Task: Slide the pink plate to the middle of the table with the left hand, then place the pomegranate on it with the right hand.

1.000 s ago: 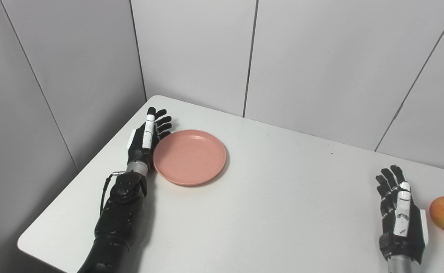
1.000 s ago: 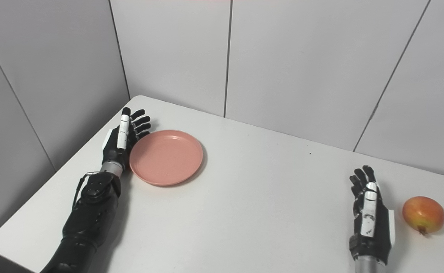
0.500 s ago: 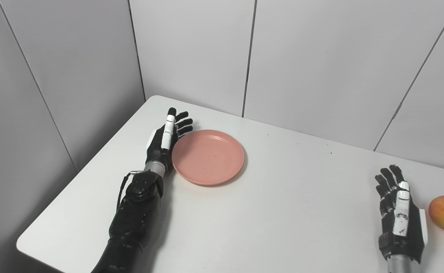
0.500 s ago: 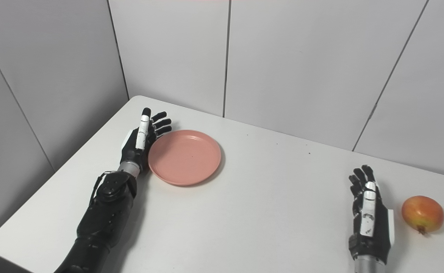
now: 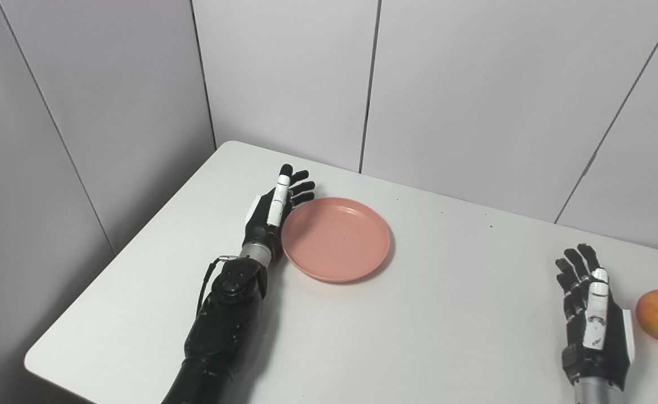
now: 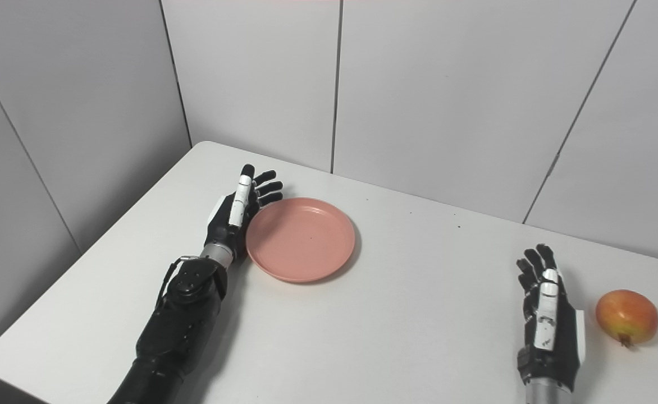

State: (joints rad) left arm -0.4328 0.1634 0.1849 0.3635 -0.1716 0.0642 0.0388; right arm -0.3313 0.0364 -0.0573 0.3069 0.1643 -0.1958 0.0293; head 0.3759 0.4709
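**Pushing the pink plate across the table**

Pressing against the left rim of the round pink plate (image 5: 335, 239), the black robot left hand (image 5: 272, 207) is standing on its edge on the flat white table (image 5: 419, 314). Its fingers (image 5: 301, 188) are stretching out straight and a little apart, and it is holding nothing. The palm is facing the plate and touching its side. The plate is lying flat, with nothing on it, and it is sitting left of the middle of the table, closer to the back edge than to the front. The left arm is reaching in from the bottom and lying low over the table.

The black robot right hand (image 6: 547, 320) is resting near the front right of the table. Its fingers are spreading a little and pointing away from the robot, and it is holding nothing too. The round red and yellow pomegranate (image 6: 627, 316) is sitting on the table just beside this hand, on its right side, not touching it. The plate and the pomegranate are well apart. Plain grey wall panels (image 5: 475, 84) are standing behind the table.
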